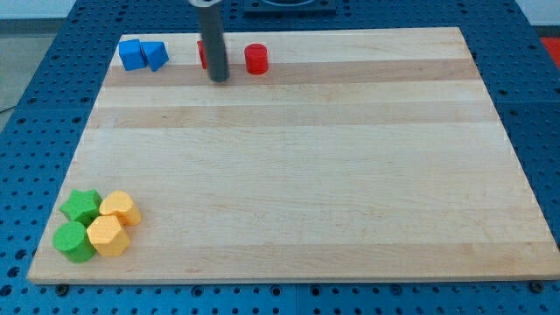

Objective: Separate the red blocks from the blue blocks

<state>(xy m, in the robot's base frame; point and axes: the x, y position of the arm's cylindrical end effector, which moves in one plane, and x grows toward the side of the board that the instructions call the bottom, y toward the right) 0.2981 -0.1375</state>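
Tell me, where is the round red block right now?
The red cylinder sits near the view's top edge of the wooden board, left of centre, just right of my tip, with a second red block partly hidden behind the rod.

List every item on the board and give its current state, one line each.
My tip: down on the board, just in front of a red block.
Red block behind the rod: mostly hidden, shape unclear.
Red cylinder block: upright, standing alone.
Two blue blocks: touching, top-left corner.
Two green blocks: clustered with the yellows, bottom-left.
Two yellow blocks: touching the greens.
Wooden board: flat.
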